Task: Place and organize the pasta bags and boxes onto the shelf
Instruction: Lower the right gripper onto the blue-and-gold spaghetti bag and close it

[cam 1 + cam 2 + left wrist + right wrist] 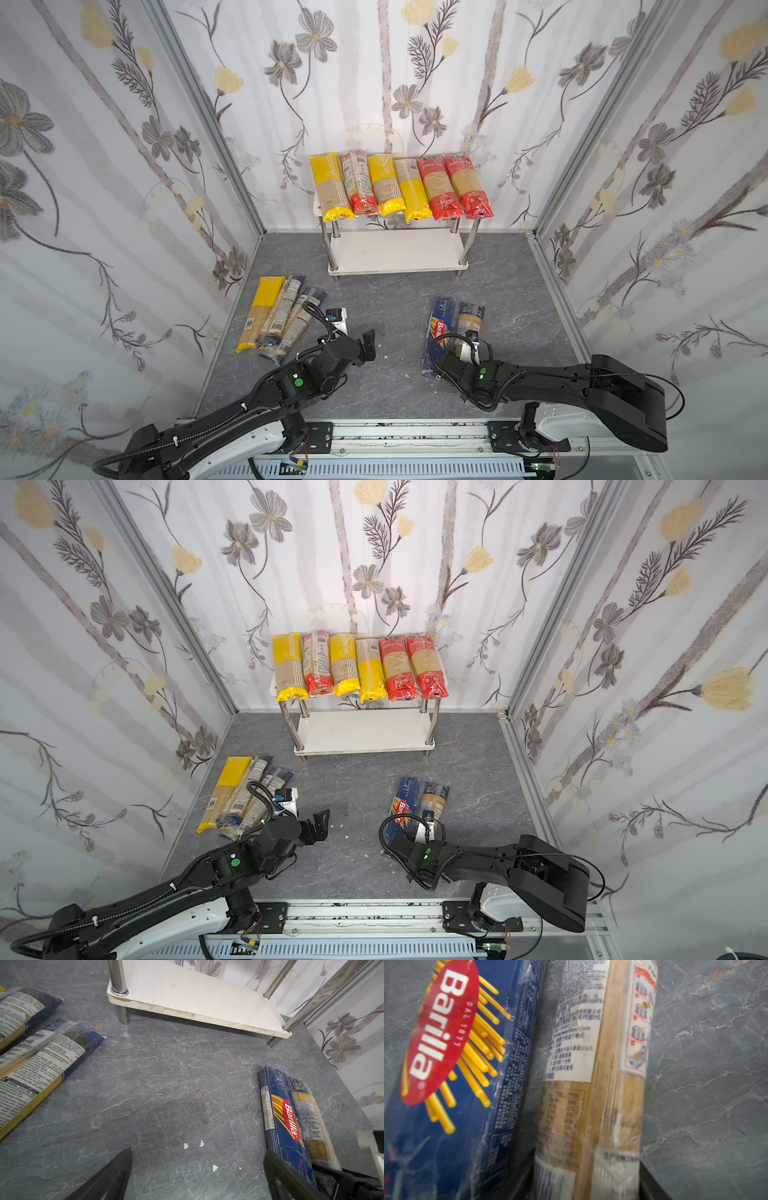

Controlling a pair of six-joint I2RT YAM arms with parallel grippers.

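1. Done so far: six packs [399,187] lie side by side across the top of the shelf [397,270] at 12 o'clock on the counter [386,299]. Their near ends overhang its front edge. The lower board [399,249] is bare.
2. Left to do: five packs remain on the counter. Three packs [276,318] sit at 9 o'clock. The Barilla box [438,332] and a clear bag [469,320] lie touching at 3 o'clock. We judge the task just over half done.
3. The right tool [585,1155] straddles the clear bag, jaws against both its sides, so we read it as clamped on the bag, not yet lifted.
4. The left tool [198,1152] hangs jaws wide apart and empty over bare counter.
5. Hard to see: the right wrist view is blurred, and in both top views the arms cover the near ends of the counter packs. We cannot identify the white flecks [193,1145].
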